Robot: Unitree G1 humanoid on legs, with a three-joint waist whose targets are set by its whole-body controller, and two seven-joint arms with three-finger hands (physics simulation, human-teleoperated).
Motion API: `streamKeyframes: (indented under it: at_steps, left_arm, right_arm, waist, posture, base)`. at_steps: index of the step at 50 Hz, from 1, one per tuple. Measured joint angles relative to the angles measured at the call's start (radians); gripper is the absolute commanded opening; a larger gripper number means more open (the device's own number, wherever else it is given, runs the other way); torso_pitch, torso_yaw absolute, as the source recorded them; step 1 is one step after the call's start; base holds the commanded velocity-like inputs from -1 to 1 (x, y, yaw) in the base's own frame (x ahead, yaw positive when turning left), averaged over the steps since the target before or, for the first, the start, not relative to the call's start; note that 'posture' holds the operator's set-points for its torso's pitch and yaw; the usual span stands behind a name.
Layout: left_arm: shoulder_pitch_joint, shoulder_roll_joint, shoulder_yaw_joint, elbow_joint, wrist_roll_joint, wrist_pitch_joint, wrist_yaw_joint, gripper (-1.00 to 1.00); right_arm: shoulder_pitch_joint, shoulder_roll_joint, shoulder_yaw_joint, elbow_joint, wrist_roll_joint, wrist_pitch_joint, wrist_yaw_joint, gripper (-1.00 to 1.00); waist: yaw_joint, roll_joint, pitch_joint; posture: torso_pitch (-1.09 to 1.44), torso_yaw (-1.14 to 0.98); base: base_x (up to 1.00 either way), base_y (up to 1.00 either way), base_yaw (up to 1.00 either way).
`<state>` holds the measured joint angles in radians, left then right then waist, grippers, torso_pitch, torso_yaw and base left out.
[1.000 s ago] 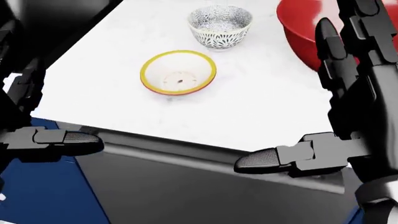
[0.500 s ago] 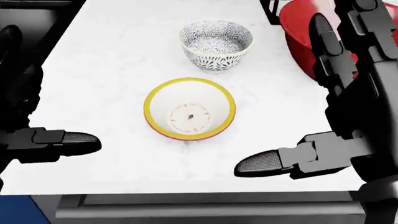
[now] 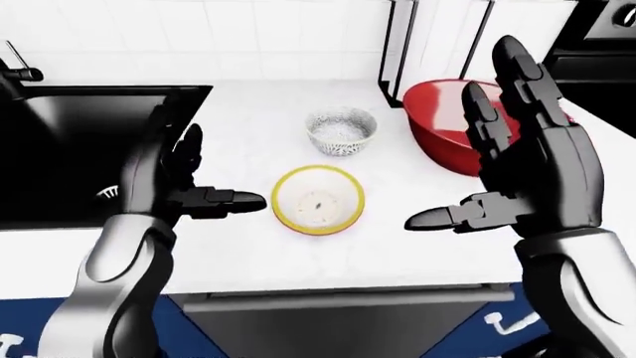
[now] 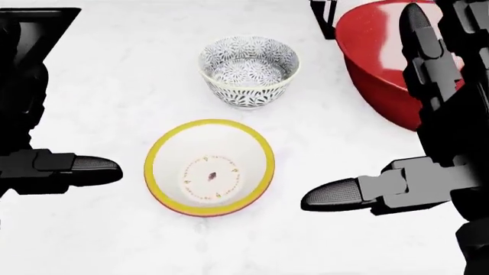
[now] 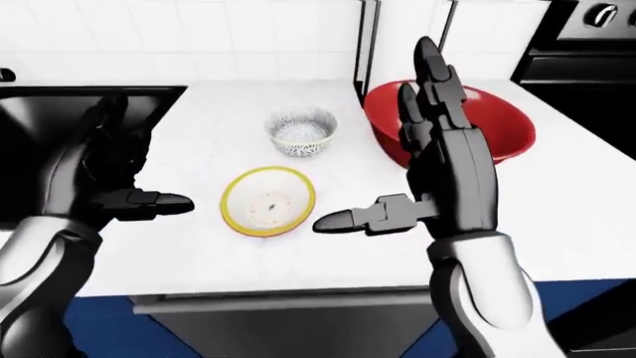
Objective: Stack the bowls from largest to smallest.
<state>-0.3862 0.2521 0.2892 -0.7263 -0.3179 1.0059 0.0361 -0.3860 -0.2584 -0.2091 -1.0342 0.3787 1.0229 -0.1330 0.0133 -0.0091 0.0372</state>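
Sink point(image 3: 80, 149) sits black at left of left-eye view, sunk in white desk point(image 3: 238, 119); stove point(image 5: 587, 52) at far right of right-eye view. Yellow-rimmed bowl point(image 4: 209, 167) mid-desk, between both hands, touching neither. Patterned bowl point(image 4: 249, 69) just above it, apart. Red bowl point(image 5: 452, 123) upper right, partly hidden behind right hand point(image 3: 517, 171). Right hand wide open, fingers up, thumb pointing at yellow bowl. Left hand point(image 3: 179, 186) wide open too, empty. Versus half second ago: camera moves closer, desk edge drops out of head view.
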Motion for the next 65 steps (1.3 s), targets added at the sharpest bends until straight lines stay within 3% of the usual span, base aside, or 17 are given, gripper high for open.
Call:
streamKeyframes:
  at_steps: [4, 8, 11, 14, 19, 23, 26, 29, 33, 37, 39, 43, 47, 52, 55, 58, 65]
  left_arm:
    - [-0.011, 0.01, 0.008, 0.016, -0.014, 0.028, 0.005, 1.0]
    - [-0.027, 0.023, 0.022, 0.001, -0.036, 0.053, 0.012, 1.0]
    - [-0.038, 0.035, 0.038, -0.01, -0.052, 0.064, 0.022, 1.0]
    - [-0.053, 0.043, 0.044, -0.023, -0.069, 0.073, 0.034, 1.0]
    - [-0.055, 0.052, 0.036, -0.02, -0.096, 0.077, 0.041, 1.0]
    - [-0.035, 0.06, 0.053, 0.013, -0.092, 0.086, 0.052, 1.0]
    - [-0.038, 0.064, 0.054, 0.006, -0.087, 0.075, 0.057, 1.0]
    - [-0.04, 0.062, 0.041, 0.003, -0.086, 0.045, 0.05, 1.0]
    - [-0.019, 0.055, 0.027, 0.024, -0.073, 0.012, 0.036, 1.0]
    - [-0.025, 0.051, 0.036, 0.029, -0.06, 0.016, 0.032, 1.0]
    - [-0.013, 0.043, 0.029, 0.025, -0.063, 0.032, 0.031, 1.0]
    - [-0.015, 0.046, 0.012, 0.049, -0.06, 0.018, 0.017, 1.0]
    - [-0.017, 0.04, 0.004, 0.06, -0.046, -0.014, 0.004, 1.0]
    - [-0.024, 0.044, 0.017, 0.036, -0.044, -0.003, 0.002, 1.0]
    - [-0.013, 0.047, 0.034, 0.041, -0.034, -0.006, 0.007, 1.0]
    - [-0.012, 0.045, 0.034, 0.049, -0.027, 0.006, 0.013, 1.0]
    - [-0.018, 0.05, 0.039, 0.044, -0.032, -0.003, 0.008, 1.0]
  right_arm:
    - [0.0, -0.06, -0.025, 0.016, 0.083, -0.001, -0.053, 1.0]
    - [-0.009, -0.174, -0.049, 0.013, 0.236, -0.023, -0.169, 1.0]
    - [-0.016, -0.263, -0.066, 0.0, 0.367, -0.067, -0.263, 1.0]
    - [-0.023, -0.306, -0.079, -0.006, 0.451, -0.097, -0.327, 1.0]
    - [-0.023, -0.327, -0.08, 0.003, 0.51, -0.1, -0.373, 1.0]
    - [-0.018, -0.333, -0.07, 0.004, 0.551, -0.086, -0.384, 1.0]
    - [-0.03, -0.348, -0.09, -0.008, 0.568, -0.097, -0.399, 1.0]
    - [-0.025, -0.342, -0.098, -0.012, 0.559, -0.112, -0.404, 1.0]
    - [-0.015, -0.32, -0.09, -0.012, 0.533, -0.098, -0.389, 1.0]
    - [-0.032, -0.298, -0.091, -0.004, 0.501, -0.074, -0.364, 1.0]
    - [-0.034, -0.275, -0.093, -0.002, 0.479, -0.042, -0.353, 1.0]
    - [-0.083, -0.229, -0.101, -0.003, 0.423, 0.023, -0.312, 1.0]
    - [-0.097, -0.194, -0.098, 0.001, 0.36, 0.059, -0.275, 1.0]
    - [-0.11, -0.171, -0.089, -0.003, 0.311, 0.08, -0.238, 1.0]
    - [-0.103, -0.155, -0.074, -0.012, 0.299, 0.078, -0.214, 1.0]
    - [-0.107, -0.155, -0.075, -0.009, 0.293, 0.083, -0.2, 1.0]
    - [-0.122, -0.155, -0.077, -0.012, 0.287, 0.076, -0.202, 1.0]
  waist:
    - [0.01, 0.002, 0.009]
    - [0.017, -0.04, 0.025]
    - [0.018, -0.045, 0.019]
    - [0.01, -0.022, -0.003]
    - [0.006, 0.061, -0.001]
    - [0.017, 0.042, 0.005]
    - [0.003, 0.044, -0.027]
    - [-0.001, 0.027, -0.029]
    - [0.015, -0.027, 0.036]
    - [0.031, -0.101, 0.049]
    - [0.02, -0.098, 0.056]
    - [0.011, -0.086, 0.016]
    - [-0.007, -0.011, 0.007]
    - [-0.024, 0.072, 0.022]
    - [-0.009, 0.064, 0.03]
    - [-0.004, 0.057, 0.019]
    - [0.018, -0.016, 0.015]
  posture:
    - [0.0, 0.0]
    - [0.0, 0.0]
    - [0.0, 0.0]
    - [0.0, 0.0]
    - [0.0, 0.0]
    - [0.0, 0.0]
    - [0.0, 0.0]
    - [0.0, 0.0]
    - [0.0, 0.0]
    - [0.0, 0.0]
    - [0.0, 0.0]
    - [0.0, 0.0]
    - [0.0, 0.0]
    - [0.0, 0.0]
    - [0.0, 0.0]
    - [0.0, 0.0]
    - [0.0, 0.0]
  base:
    - [0.0, 0.0, 0.0]
    - [0.0, 0.0, 0.0]
    - [-0.26, 0.0, 0.0]
    - [-0.43, 0.0, 0.0]
    - [-0.43, 0.0, 0.0]
    - [-0.24, 0.0, 0.0]
    - [-0.54, 0.0, 0.0]
    - [-0.24, 0.0, 0.0]
    - [0.0, 0.0, 0.0]
    - [0.0, 0.0, 0.0]
    - [0.0, 0.0, 0.0]
    - [0.0, -0.03, 0.0]
    - [0.16, -0.05, 0.0]
    - [0.46, -0.05, 0.0]
    - [0.49, -0.05, 0.0]
    - [0.5, -0.05, 0.0]
    - [0.38, -0.01, 0.0]
